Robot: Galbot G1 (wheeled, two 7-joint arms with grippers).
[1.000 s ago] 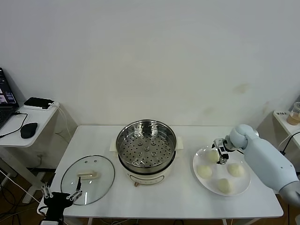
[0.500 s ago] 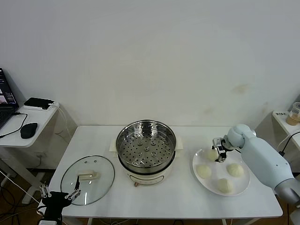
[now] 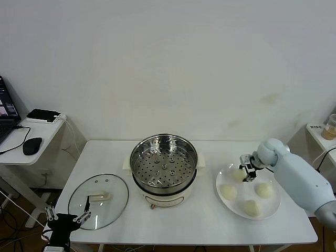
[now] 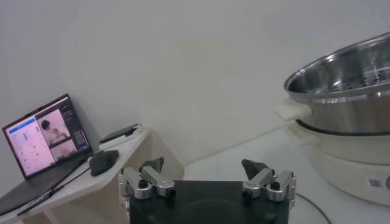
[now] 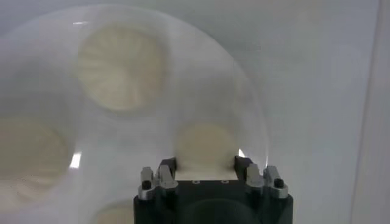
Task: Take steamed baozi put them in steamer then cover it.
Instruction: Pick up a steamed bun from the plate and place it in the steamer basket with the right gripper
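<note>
Four cream-white baozi lie on a white plate (image 3: 273, 206) at the table's right. My right gripper (image 3: 246, 169) is down over the back-left baozi (image 3: 239, 174). In the right wrist view its fingers (image 5: 167, 167) press both sides of that bun (image 5: 206, 146); three other buns (image 5: 120, 66) lie around it. The steel steamer (image 3: 164, 160) stands empty at the table's centre on its cream pot base, and also shows in the left wrist view (image 4: 341, 79). The glass cover (image 3: 98, 201) lies flat at the front left. My left gripper (image 3: 65, 218) hangs open and empty by the front left corner.
A side table at the far left holds a laptop (image 4: 39, 131), a mouse (image 3: 32, 145) and a black box (image 3: 43, 114). Another small table with a cup (image 3: 331, 126) stands at the far right. A white wall rises behind the table.
My right gripper has shifted slightly over the back-left baozi and stays low on the plate. My left gripper has stayed about where it was at the table's corner.
</note>
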